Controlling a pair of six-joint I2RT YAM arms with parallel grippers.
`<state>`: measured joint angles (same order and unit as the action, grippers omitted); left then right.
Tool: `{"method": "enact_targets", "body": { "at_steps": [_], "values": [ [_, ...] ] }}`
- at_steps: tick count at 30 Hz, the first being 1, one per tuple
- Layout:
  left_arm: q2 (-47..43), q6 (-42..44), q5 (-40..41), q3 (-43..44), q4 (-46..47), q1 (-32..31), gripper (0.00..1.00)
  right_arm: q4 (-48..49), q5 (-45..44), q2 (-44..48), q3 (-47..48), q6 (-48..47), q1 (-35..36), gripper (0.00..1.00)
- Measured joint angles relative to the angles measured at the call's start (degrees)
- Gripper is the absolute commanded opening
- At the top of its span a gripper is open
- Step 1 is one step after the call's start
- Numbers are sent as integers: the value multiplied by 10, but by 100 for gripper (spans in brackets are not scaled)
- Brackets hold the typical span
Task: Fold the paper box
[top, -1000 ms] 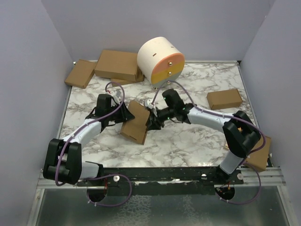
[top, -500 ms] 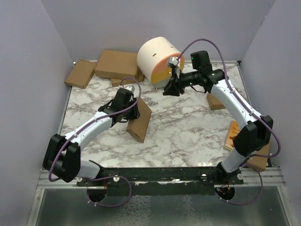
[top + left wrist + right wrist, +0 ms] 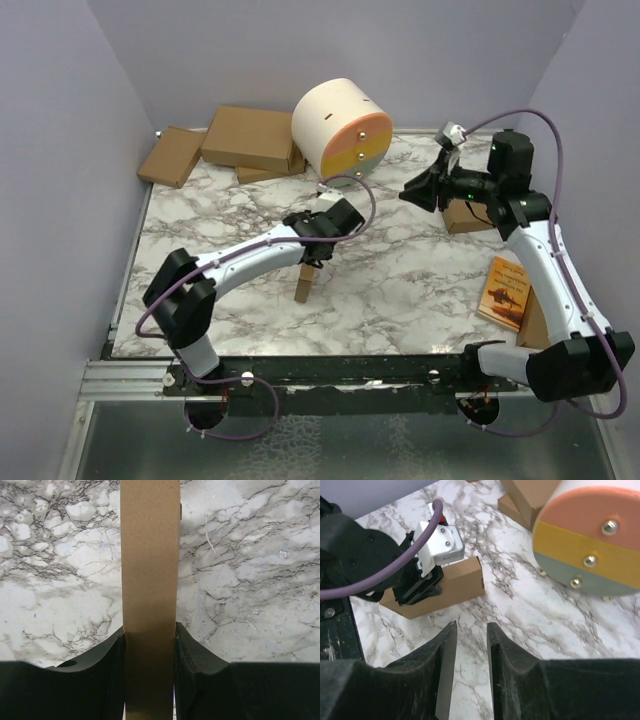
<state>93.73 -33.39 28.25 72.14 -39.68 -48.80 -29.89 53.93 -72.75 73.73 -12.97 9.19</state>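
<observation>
Marbled white surface [image 3: 400,290], walled on three sides in plain lilac [image 3: 200,50], carries one paper box [image 3: 304,283], five other brown cartons, one round cream drum [image 3: 335,125] and one orange book [image 3: 505,293]. Three cartons [image 3: 250,138] crowd the back left corner, one [image 3: 465,218] lies at the right, and one [image 3: 538,322] sits under the book. The left arm [image 3: 250,255] stretches to the middle, its jaws pointing down and clamped on the box's thin edge, the box upright. The right arm [image 3: 545,240] is raised at the back right, its jaws narrowly parted, empty, aimed towards the drum.
</observation>
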Motion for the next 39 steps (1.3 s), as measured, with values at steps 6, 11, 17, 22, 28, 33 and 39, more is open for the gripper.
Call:
{"method": "enact_targets", "body": {
  "at_steps": [6,11,17,22,28,33,39],
  "values": [
    [55,-24,71,45,-47,-53,0,79,7,87,-116,62,-49,31],
    [16,-28,74,-14,5,-48,0,128,23,135,-172,107,-66,33],
    [-46,-21,59,-105,99,-32,0,181,35,175,-217,142,-92,34],
    [-84,-12,33,-163,163,-11,0,204,42,185,-237,154,-97,35],
    [-115,-5,8,-204,217,8,0,225,46,188,-253,162,-102,36],
    [-149,-3,-21,-231,250,29,0,243,52,193,-267,164,-108,37],
    [-202,0,-128,-232,210,96,0,272,63,209,-301,173,-124,40]
  ]
}}
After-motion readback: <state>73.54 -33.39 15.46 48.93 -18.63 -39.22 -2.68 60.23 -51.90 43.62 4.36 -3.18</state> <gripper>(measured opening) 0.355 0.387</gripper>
